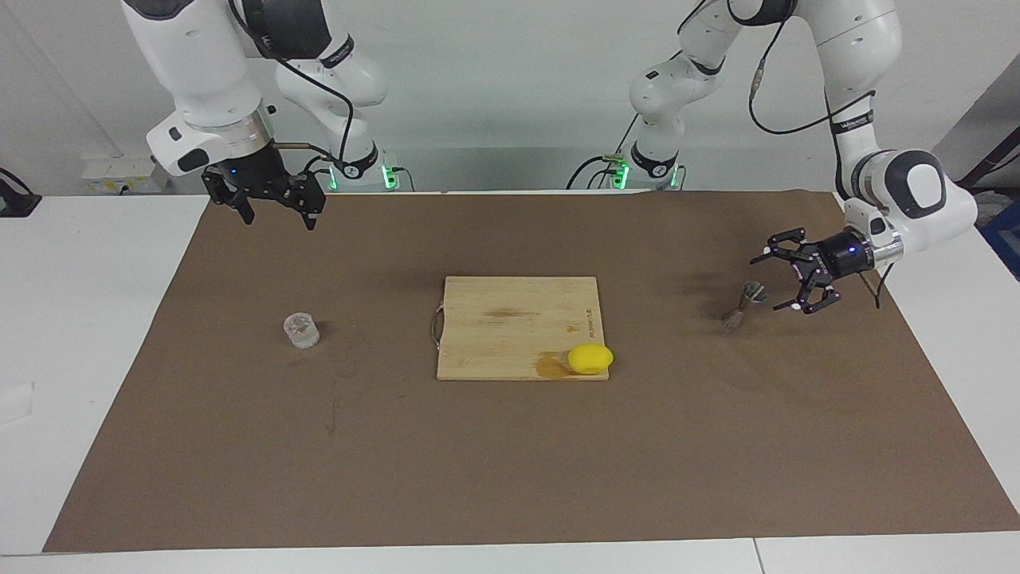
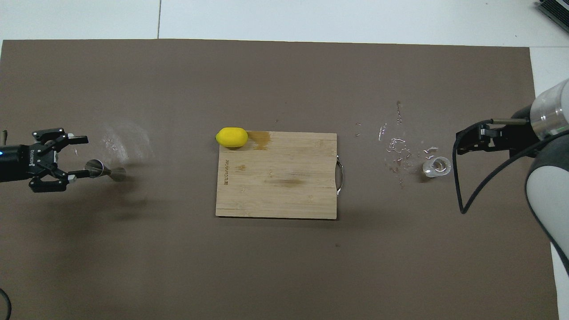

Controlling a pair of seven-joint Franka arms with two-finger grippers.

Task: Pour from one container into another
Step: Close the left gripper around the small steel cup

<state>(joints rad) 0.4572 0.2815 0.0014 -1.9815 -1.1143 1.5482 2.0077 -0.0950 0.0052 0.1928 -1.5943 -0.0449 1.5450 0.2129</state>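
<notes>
The bamboo cutting board [image 2: 276,174] at the middle of the desk [image 1: 96,335] bears a small printed mark along one edge, too small to read. A lemon [image 1: 590,359] sits on its corner. The steel hourglass jigger [image 1: 743,304] stands toward the left arm's end from the board; the left tool [image 1: 785,279], turned sideways with fingers spread, sits just beside its rim. The clear thick-walled glass tumbler [image 1: 301,331] stands upright toward the right arm's end; the right tool [image 1: 275,214] hangs spread, holding nothing.

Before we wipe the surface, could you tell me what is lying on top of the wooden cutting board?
A yellow lemon sits on one corner of the cutting board, beside a brown stain. Whatever lies under the lemon cannot be seen.
</notes>
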